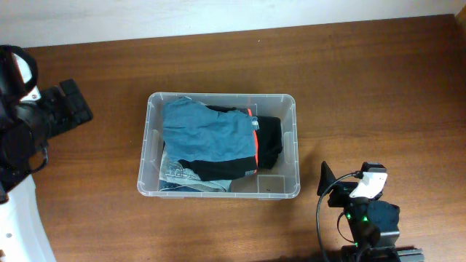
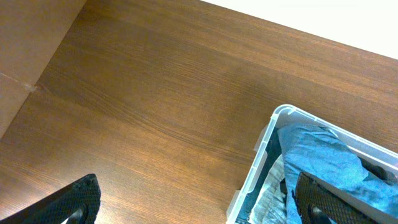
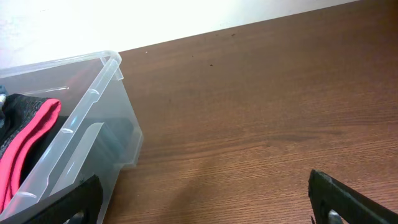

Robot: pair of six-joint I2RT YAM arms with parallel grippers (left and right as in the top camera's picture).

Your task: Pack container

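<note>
The clear plastic container (image 1: pixel 294 149) stands at the middle of the table. It holds a blue garment (image 1: pixel 207 131), a black garment with an orange-red stripe (image 1: pixel 271 142) and a patterned cloth (image 1: pixel 177 175). My left gripper (image 1: pixel 73 109) is open and empty, left of the container, over bare table. In the left wrist view (image 2: pixel 199 208) its right finger overlaps the blue garment (image 2: pixel 329 155). My right gripper (image 1: pixel 325 180) is open and empty, just off the container's near right corner. In the right wrist view (image 3: pixel 205 205) the container wall (image 3: pixel 93 112) and the red stripe (image 3: pixel 31 137) lie to its left.
The brown wooden table (image 1: pixel 378 87) runs to a pale wall at the back (image 1: pixel 218 14). The left arm's base and white cover (image 1: pixel 18 218) fill the left edge. The right arm's body with a green light (image 1: pixel 368 218) sits at the front right.
</note>
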